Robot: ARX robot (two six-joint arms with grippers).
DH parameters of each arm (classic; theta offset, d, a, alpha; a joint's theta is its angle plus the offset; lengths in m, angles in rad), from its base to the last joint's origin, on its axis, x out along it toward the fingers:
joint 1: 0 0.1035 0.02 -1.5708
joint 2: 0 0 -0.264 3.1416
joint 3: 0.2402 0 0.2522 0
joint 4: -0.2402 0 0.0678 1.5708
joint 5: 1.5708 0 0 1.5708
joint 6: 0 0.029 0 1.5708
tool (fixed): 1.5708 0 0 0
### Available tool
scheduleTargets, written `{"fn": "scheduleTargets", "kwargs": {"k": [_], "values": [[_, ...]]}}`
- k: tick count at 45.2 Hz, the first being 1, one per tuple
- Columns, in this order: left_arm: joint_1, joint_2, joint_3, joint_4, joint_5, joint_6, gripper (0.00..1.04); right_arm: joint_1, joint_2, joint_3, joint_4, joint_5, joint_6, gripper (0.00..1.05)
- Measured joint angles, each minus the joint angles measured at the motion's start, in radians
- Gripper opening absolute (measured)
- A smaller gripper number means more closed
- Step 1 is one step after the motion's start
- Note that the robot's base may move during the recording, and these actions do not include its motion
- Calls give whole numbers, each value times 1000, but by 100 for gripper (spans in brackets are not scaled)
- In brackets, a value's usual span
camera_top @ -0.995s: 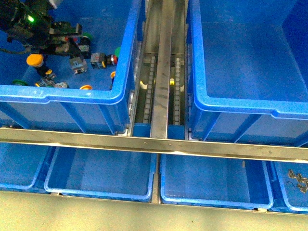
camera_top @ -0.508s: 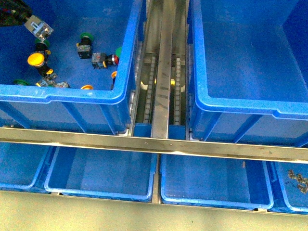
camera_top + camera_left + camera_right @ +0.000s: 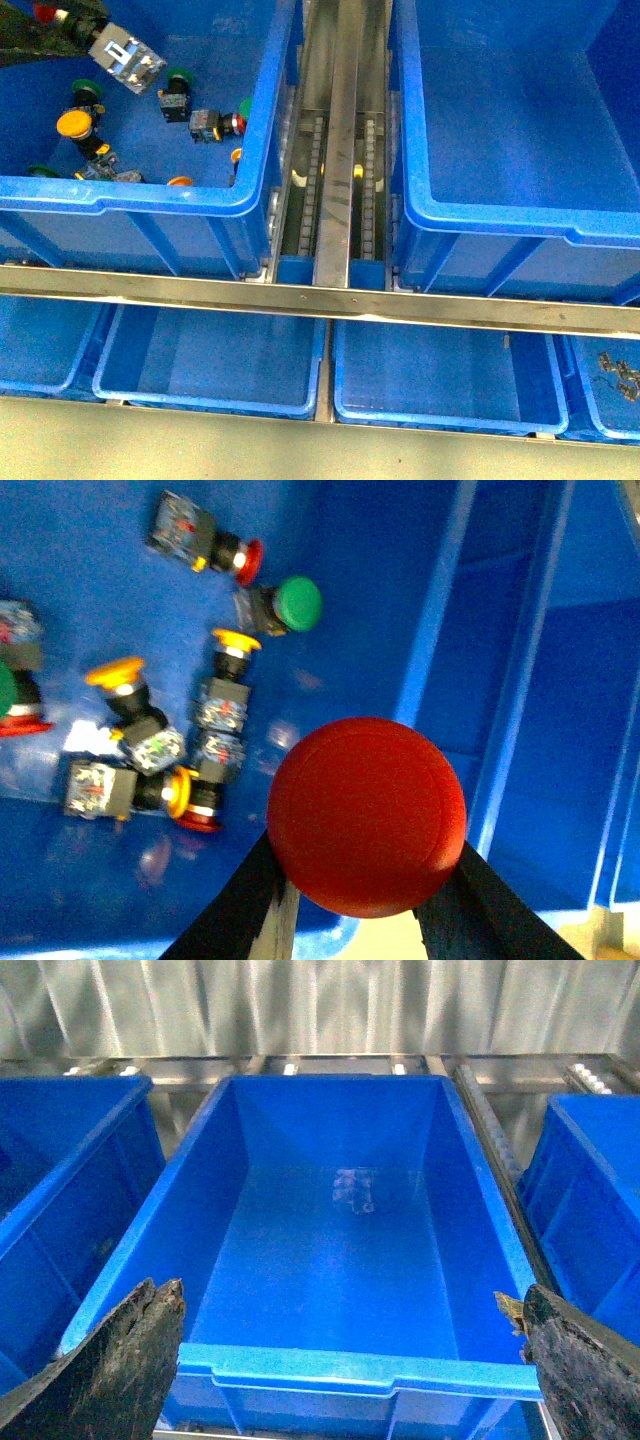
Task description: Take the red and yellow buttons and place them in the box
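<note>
Now the left hand [image 3: 352, 905] is clamping the red button [image 3: 367, 815], left of the box [image 3: 500, 222]; lifting clear of its rim before opening is wise. The right hand [image 3: 350, 1295] is hanging open, empty.

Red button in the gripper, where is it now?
The red button is in the left gripper, above the loose buttons in the left bin, front view's top-left corner.

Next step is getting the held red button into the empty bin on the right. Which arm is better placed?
Left. The left gripper is shut on the red button, held above the loose switches in the left bin. The right gripper is open and empty, facing the box.
</note>
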Motion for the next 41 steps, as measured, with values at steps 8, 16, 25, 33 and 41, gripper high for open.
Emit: {"fn": "scheduleTargets", "kwargs": {"k": [8,16,25,33,41], "values": [[-162,-16,-8,31,-57,-79,25,0,0,0,0,0,0,99],[-309,11,58,76,-94,-172,25,0,0,0,0,0,0,99],[-470,95,147,76,-149,-242,25,0,0,0,0,0,0,99],[-579,161,200,79,-188,-294,25,0,0,0,0,0,0,99],[-607,195,240,64,-211,-300,25,0,0,0,0,0,0,99]]}}
